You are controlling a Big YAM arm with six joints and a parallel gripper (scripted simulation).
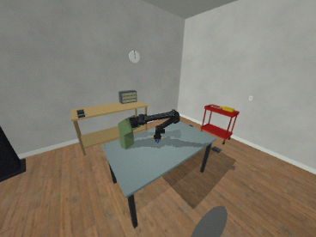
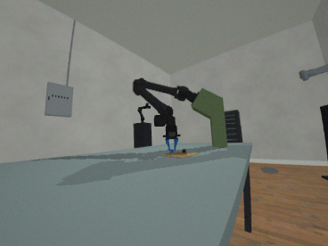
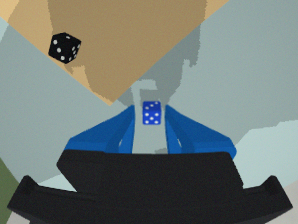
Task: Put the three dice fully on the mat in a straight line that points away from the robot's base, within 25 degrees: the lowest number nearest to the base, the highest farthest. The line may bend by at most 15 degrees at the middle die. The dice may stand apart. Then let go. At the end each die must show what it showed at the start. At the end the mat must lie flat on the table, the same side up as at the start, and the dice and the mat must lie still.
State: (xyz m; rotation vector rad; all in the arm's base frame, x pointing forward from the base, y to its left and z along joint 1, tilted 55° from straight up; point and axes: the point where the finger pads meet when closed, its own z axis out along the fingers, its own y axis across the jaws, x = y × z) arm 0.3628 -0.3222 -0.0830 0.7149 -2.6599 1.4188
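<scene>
A tan mat point(image 3: 133, 16) lies on the grey table; it also shows in the exterior view point(image 2: 180, 154). A black die point(image 3: 64, 47) sits on the mat near its left edge and is a dark speck in the exterior view point(image 2: 183, 151). A blue die point(image 3: 152, 112) lies on the table just off the mat's near corner. My gripper point(image 3: 149, 110) hangs over it with its blue fingers partly open, one on each side, and a small gap shows on both sides of the die. The gripper also shows in the top and exterior views point(image 1: 157, 139) point(image 2: 171, 149). I see no third die.
The arm's green base block point(image 1: 125, 134) stands at the table's back left. A wooden shelf bench point(image 1: 109, 112) and a red cart point(image 1: 220, 120) stand behind the table, away from it.
</scene>
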